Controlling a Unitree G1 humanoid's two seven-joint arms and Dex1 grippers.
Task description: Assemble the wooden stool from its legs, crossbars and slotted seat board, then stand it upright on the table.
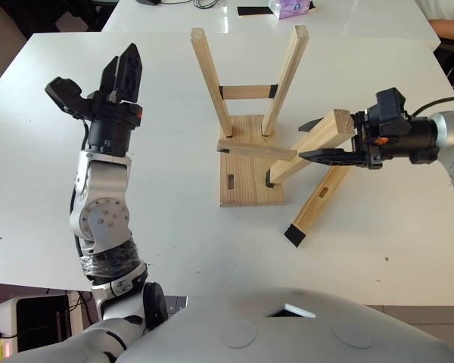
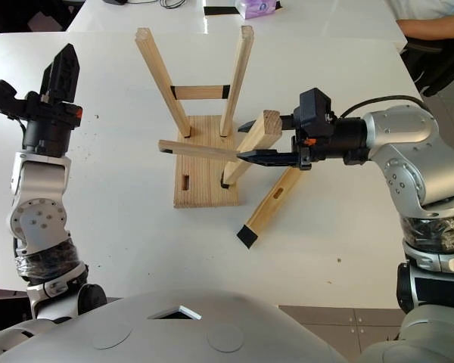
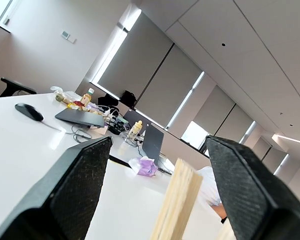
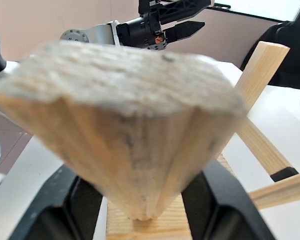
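Head views: on the white table (image 1: 159, 227) the seat board (image 1: 246, 185) lay flat. Two legs (image 1: 212, 83) stood up from its far end, with a crossbar (image 1: 247, 92) between them. The right gripper (image 1: 303, 141) was clamped on the upper end of a third leg (image 1: 321, 134), which leaned with its foot at the board's near right corner. A second crossbar (image 1: 253, 149) met it from the left, above the board. A fourth leg (image 1: 318, 203) lay on the table just right of the board. The left gripper (image 1: 121, 64) was raised over the table's left side, well apart from the wood.

Left wrist view: its fingers (image 3: 85, 190) stood wide apart, holding nothing.

Right wrist view: the third leg's cut end sat between the dark fingers (image 4: 65, 200).
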